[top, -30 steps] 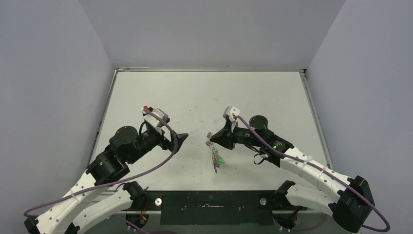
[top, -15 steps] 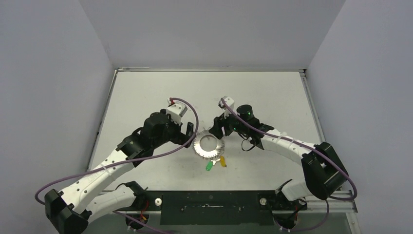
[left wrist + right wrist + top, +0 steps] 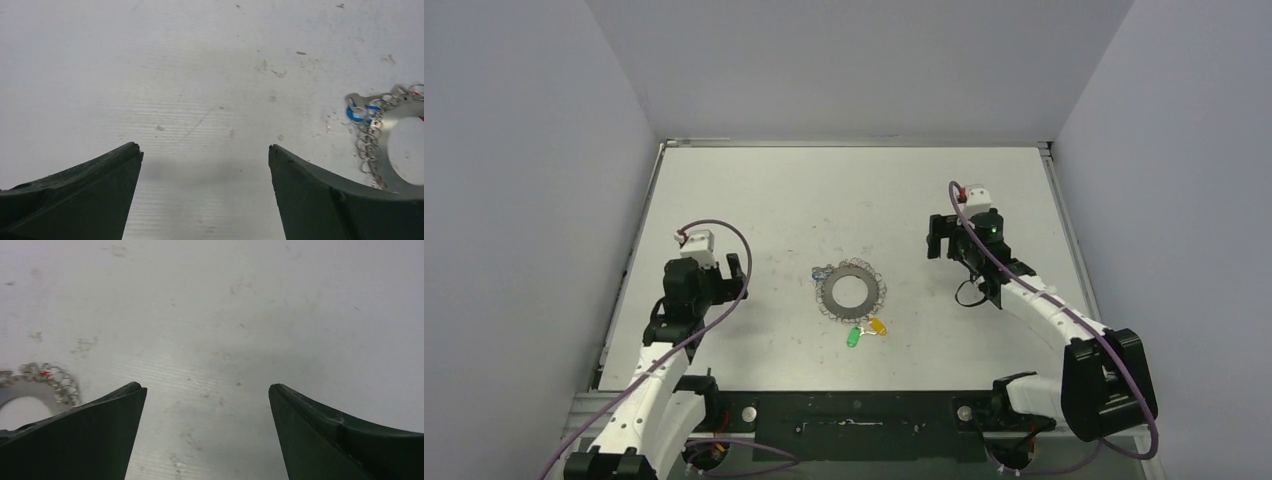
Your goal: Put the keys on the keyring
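Gaping as wide as they go, the jaws of the left gripper frame nothing but bare table, and those of the right gripper do the same. Neither holds or touches anything. Both are well apart from the keyring, the left gripper off its left side, the right gripper off its right side and a little beyond it. That placing reads as two arms still drawing back clear of the work.

The keyring lies flat between them. At its far-left rim the blue-tagged key sits in among the small wire loops. At its far rim the red-tagged key shows only as a red speck, too small to say how it hangs. Both look caught on loops, though the threading itself cannot be made out. Off the keyring's near edge trail the green tag and the yellow tag, just beside each other. I judge the task at or near done.
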### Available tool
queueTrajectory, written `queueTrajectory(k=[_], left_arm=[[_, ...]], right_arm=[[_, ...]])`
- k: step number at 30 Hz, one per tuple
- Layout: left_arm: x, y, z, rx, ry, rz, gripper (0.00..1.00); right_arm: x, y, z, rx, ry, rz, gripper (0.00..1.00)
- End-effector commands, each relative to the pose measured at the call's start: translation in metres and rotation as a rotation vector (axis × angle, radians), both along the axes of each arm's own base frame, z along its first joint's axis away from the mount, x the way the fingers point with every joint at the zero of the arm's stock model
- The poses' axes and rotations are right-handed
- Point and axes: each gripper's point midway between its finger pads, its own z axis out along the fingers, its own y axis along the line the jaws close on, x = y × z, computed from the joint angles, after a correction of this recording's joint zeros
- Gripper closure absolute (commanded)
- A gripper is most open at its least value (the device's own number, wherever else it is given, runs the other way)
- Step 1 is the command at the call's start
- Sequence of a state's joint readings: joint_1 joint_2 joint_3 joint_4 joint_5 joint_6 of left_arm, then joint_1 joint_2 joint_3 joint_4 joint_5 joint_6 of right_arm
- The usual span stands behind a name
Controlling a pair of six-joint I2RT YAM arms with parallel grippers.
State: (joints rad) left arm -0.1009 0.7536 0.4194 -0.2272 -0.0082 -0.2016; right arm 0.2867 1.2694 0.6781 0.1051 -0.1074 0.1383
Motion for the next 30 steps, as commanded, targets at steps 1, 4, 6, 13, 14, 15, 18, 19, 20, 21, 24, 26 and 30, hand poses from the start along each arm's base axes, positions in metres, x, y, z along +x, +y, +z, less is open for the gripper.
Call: queueTrajectory(k=[1,4,6,13,14,15,18,19,20,21,24,26,30], left_arm=[[0.031,0.029,0.011,0.092,-0.195,0.055,0.03],[0.044,0.034,0.000,0.135,-0.273,0.045,0.03],[0.051,0.037,-0.005,0.138,-0.323,0.063,0.03],[0.086,0.055,-0.005,0.134,-0.397,0.068,0.03],[0.092,0.057,-0.007,0.146,-0.402,0.066,0.03],[0.097,0.059,-0.011,0.156,-0.402,0.066,0.03],[0.111,0.062,-0.034,0.153,-0.378,0.070,0.03],[0.115,0.061,-0.037,0.157,-0.392,0.058,0.03],[0.114,0.061,-0.045,0.152,-0.355,0.057,0.03],[0.113,0.062,-0.046,0.151,-0.314,0.066,0.03],[0.122,0.066,-0.047,0.162,-0.308,0.082,0.03],[0.124,0.065,-0.051,0.150,-0.263,0.074,0.03],[0.124,0.068,-0.051,0.164,-0.266,0.094,0.03]], right_arm=[[-0.002,-0.071,-0.021,-0.137,-0.013,-0.256,0.00],[0.000,-0.091,-0.033,-0.133,-0.052,-0.304,0.00],[0.004,-0.098,-0.038,-0.091,-0.085,-0.315,0.00],[0.019,-0.124,-0.053,-0.098,-0.136,-0.343,0.00],[0.022,-0.123,-0.053,-0.091,-0.147,-0.330,0.00],[0.025,-0.124,-0.055,-0.089,-0.140,-0.326,0.00],[0.039,-0.120,-0.060,-0.074,-0.164,-0.308,0.00],[0.041,-0.119,-0.065,-0.068,-0.168,-0.309,0.00],[0.044,-0.121,-0.068,-0.065,-0.167,-0.320,0.00],[0.042,-0.125,-0.071,-0.097,-0.139,-0.332,0.00],[0.035,-0.124,-0.076,-0.164,-0.168,-0.368,0.00],[0.033,-0.130,-0.076,-0.154,-0.170,-0.410,0.00],[0.033,-0.130,-0.076,-0.177,-0.178,-0.424,0.00]])
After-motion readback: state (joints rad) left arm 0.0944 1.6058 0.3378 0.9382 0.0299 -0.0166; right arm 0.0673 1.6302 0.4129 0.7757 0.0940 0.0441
